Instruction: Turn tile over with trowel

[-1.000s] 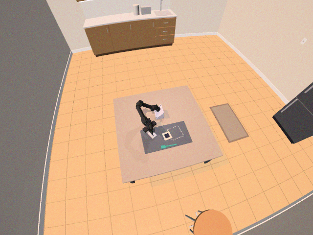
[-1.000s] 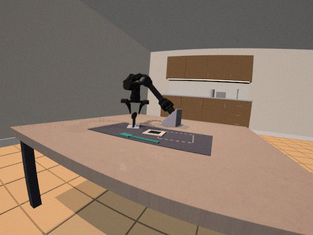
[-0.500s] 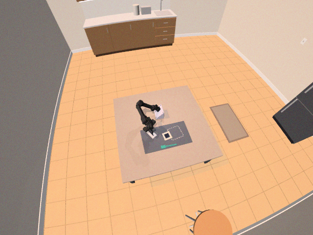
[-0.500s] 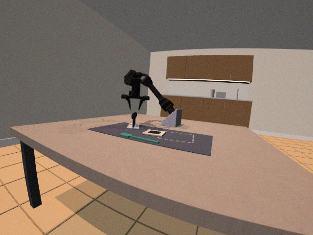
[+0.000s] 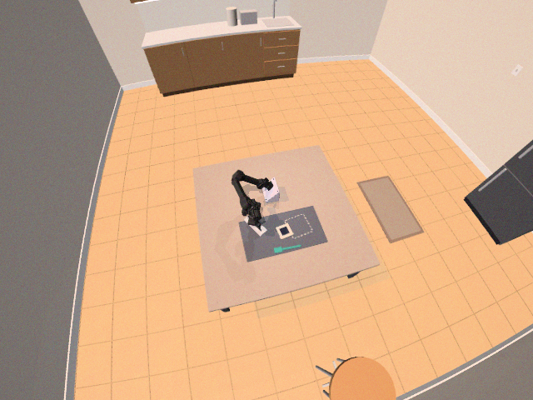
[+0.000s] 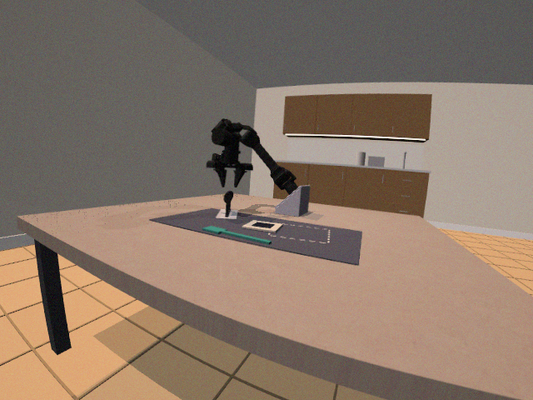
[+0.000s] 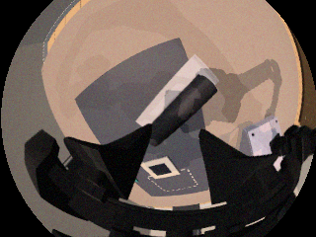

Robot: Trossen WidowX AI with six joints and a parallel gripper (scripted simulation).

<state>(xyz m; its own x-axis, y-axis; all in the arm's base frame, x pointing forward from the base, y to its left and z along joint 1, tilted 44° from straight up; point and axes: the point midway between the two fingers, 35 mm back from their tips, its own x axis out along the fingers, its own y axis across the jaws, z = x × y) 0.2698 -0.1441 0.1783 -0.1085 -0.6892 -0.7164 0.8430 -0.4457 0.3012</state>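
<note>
The trowel (image 5: 259, 230) (image 6: 221, 213) (image 7: 185, 74) has a white blade resting on the mat's left part and a raised black handle. The cream tile (image 5: 284, 231) (image 6: 262, 225) (image 7: 161, 168) lies flat with its dark square showing on top. It is at the left side of the dashed outline (image 5: 304, 214) (image 6: 328, 236), mostly outside it. My gripper (image 6: 230, 186) (image 7: 177, 129) is open and empty, fingers pointing down, just above the trowel's handle. In the wrist view the handle runs diagonally, its lower end near the left fingertip.
A flat green tool (image 5: 278, 249) (image 6: 245, 237) lies along the front of the dark mat (image 5: 318, 238) (image 6: 344, 252) (image 7: 109, 99). The arm's pale wedge-shaped base (image 5: 271, 196) (image 6: 295, 204) (image 7: 262, 135) stands on the table (image 5: 344, 253) behind the mat.
</note>
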